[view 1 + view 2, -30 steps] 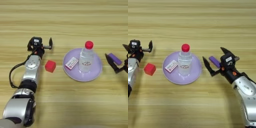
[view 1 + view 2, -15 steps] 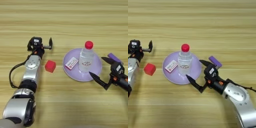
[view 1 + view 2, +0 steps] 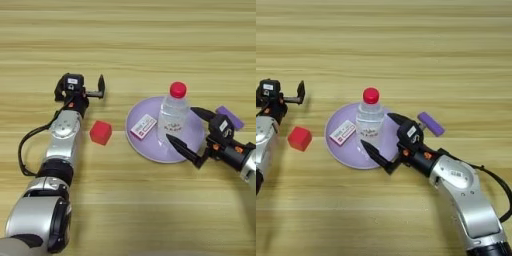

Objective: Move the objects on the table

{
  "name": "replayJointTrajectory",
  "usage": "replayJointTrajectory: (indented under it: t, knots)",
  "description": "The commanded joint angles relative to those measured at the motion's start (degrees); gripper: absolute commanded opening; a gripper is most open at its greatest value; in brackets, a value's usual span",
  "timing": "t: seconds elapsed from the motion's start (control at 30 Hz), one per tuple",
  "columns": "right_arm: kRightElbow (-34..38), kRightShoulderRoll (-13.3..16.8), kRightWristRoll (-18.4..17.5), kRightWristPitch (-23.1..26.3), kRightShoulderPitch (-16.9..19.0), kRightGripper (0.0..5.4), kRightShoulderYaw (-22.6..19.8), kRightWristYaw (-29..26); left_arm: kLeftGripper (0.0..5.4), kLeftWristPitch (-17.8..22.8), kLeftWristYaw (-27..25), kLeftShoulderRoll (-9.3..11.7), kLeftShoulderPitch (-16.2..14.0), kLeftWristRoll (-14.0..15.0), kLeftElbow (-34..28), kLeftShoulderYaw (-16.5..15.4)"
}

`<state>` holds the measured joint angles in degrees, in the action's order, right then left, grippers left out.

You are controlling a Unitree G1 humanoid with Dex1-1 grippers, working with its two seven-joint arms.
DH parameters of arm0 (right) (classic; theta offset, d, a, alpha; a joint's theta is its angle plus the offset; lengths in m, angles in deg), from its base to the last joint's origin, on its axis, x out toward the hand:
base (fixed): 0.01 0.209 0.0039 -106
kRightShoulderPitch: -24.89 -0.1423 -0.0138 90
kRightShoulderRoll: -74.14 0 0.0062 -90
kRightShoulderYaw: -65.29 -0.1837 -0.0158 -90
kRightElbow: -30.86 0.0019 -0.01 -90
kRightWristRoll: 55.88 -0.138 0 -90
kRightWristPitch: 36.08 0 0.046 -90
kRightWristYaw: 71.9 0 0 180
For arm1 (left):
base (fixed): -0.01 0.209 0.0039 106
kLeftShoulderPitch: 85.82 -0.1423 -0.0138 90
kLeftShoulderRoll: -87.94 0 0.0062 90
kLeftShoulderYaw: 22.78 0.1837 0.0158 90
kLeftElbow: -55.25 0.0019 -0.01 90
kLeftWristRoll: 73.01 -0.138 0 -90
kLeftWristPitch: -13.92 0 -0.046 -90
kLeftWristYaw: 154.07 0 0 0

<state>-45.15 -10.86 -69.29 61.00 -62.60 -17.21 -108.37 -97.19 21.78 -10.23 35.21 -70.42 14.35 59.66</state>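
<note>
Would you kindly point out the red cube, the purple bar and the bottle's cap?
red cube (image 3: pixel 100 132), left eye view, top face.
purple bar (image 3: pixel 431 124), right eye view, middle.
bottle cap (image 3: pixel 371 95), right eye view, top.

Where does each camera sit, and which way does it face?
Left eye view: on the head, looking down at the table; shows the whole left arm with its open left pincer, and the open right pincer at the plate.
Right eye view: same head, same downward look, reaching further right; shows the whole right forearm, the left arm cut at the edge.
Both share the water bottle, red cube, purple bar.
</note>
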Motion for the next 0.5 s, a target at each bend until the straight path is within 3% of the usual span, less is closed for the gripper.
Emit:
replayJointTrajectory:
  t: [0.03,0.5]
  knots:
    - [-1.59,-0.81,0.48,-0.11,-1.8,5.4,0.49,0.39,5.38,-0.63,-0.1,0.39,0.65,-0.37,0.18,0.23]
    - [-7.74,-3.99,2.69,-1.57,-6.79,5.4,3.26,0.54,5.38,-0.69,-0.13,0.27,0.53,-0.37,-0.01,0.31]
